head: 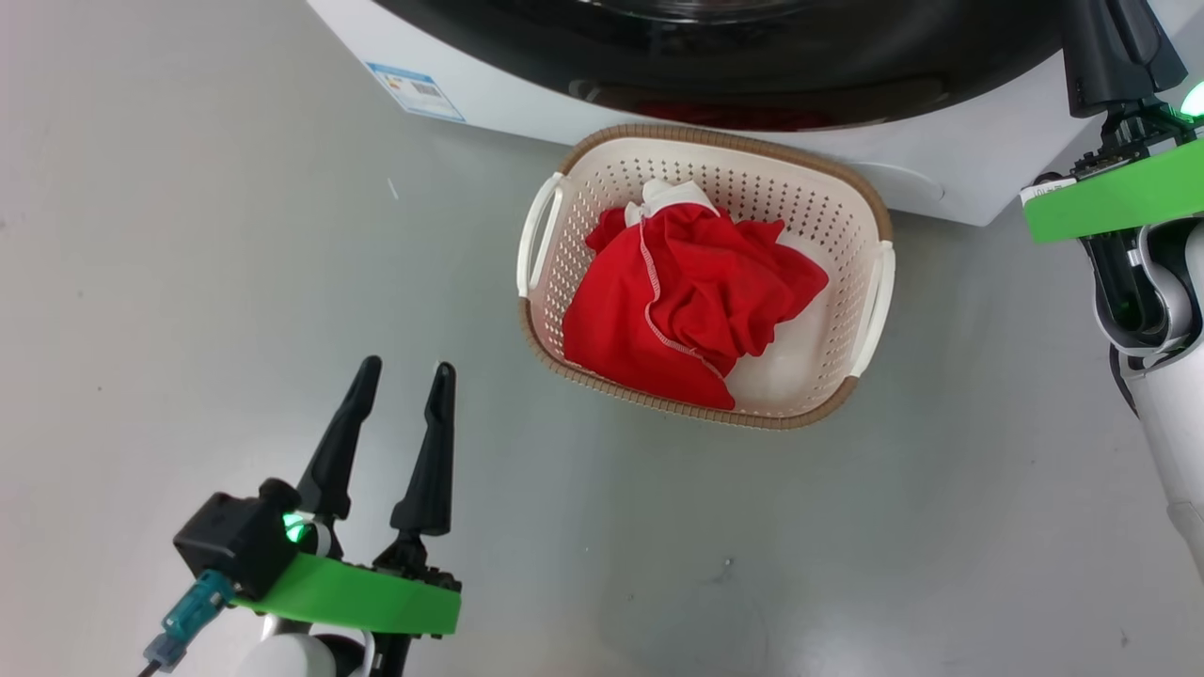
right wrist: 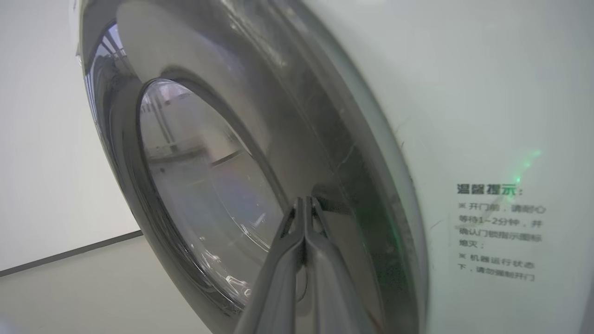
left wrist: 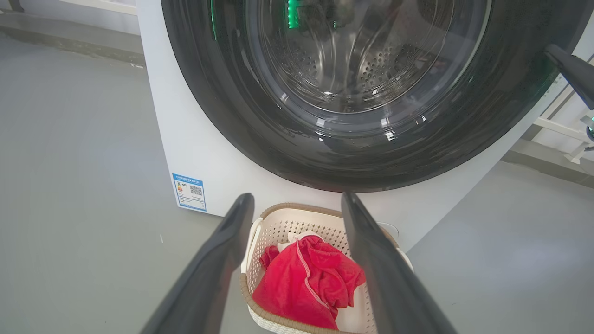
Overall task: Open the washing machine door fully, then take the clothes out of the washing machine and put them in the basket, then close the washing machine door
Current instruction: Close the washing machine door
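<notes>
Clothes (head: pixel 687 291): red heap inside basket (head: pixel 809 188), on floor before washing machine (head: pixel 489 75). Washing machine door (head: pixel 752 66): closed, top cut off. Left gripper (head: pixel 406 369): fingers apart, empty. Right gripper (right wrist: pixel 305 200): fingers together at door rim, contact unclear.

Left tool (head: pixel 406 369) gapes — right tool (right wrist: pixel 306 201) pinched shut.

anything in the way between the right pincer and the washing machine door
Nothing visible. The shut right pincer has its tips right at the black rim of the washing machine door, close to the white front of the washing machine, with no object between them. Whether the tips actually touch the rim cannot be told.
</notes>
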Motion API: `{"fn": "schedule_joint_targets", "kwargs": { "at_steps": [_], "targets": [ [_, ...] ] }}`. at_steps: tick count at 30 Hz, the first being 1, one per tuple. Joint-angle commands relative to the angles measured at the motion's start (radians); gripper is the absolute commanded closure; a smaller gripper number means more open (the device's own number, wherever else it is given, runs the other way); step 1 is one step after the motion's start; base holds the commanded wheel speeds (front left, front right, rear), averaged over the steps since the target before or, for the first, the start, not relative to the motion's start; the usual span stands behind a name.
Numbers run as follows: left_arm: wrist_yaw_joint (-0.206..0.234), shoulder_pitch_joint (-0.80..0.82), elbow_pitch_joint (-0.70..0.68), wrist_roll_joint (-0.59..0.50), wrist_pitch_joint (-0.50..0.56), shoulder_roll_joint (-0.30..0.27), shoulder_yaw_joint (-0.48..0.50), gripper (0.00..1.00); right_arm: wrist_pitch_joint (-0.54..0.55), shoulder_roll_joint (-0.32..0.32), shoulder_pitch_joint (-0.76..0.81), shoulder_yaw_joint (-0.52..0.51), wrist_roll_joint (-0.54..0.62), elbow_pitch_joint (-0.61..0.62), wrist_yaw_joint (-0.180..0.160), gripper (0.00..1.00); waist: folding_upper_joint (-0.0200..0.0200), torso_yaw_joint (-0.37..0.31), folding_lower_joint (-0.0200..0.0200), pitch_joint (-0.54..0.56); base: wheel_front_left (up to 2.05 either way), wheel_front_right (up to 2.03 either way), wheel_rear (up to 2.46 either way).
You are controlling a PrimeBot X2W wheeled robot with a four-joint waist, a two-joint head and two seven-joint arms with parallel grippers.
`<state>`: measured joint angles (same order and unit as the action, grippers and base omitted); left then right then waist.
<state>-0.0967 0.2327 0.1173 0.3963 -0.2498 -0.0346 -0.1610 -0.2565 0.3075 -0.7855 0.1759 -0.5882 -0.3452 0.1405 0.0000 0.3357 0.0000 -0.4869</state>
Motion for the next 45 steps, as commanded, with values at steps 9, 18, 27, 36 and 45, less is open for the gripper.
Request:
{"fn": "schedule_joint_targets", "kwargs": {
  "at_steps": [9, 18, 27, 36, 45],
  "targets": [
    [-0.003, -0.014, -0.001, -0.032, -0.012, -0.016, 0.059, 0.00, -0.005, -0.015, 0.097, 0.027, 0.001, 0.045, -0.010, 0.54, 0.0000, -0.039, 0.0000, 0.077, 0.00, 0.00, 0.00],
    [-0.016, -0.054, 0.020, -0.075, -0.012, -0.016, 0.109, 0.00, -0.005, -0.020, 0.245, 0.047, 0.015, 0.046, -0.010, 0.00, 0.0000, -0.095, 0.0000, 0.155, 0.00, 0.00, 0.00],
    [-0.029, -0.107, 0.046, -0.127, -0.012, -0.016, 0.184, 0.00, -0.005, -0.049, 0.399, 0.031, 0.023, 0.054, -0.010, 0.00, 0.0000, -0.173, 0.0000, 0.238, 0.00, 0.00, 0.00],
    [-0.033, -0.133, 0.057, -0.161, -0.012, -0.016, 0.244, 0.00, -0.005, -0.052, 0.491, 0.042, 0.029, 0.058, -0.010, 0.00, 0.0000, -0.238, 0.0000, 0.290, 0.00, 0.00, 0.00],
    [-0.034, -0.172, 0.057, -0.177, -0.012, -0.016, 0.271, 0.00, -0.005, -0.056, 0.610, 0.017, 0.032, 0.070, -0.010, 0.00, 0.0000, -0.291, 0.0000, 0.350, 0.00, 0.00, 0.00]
  ]
}}
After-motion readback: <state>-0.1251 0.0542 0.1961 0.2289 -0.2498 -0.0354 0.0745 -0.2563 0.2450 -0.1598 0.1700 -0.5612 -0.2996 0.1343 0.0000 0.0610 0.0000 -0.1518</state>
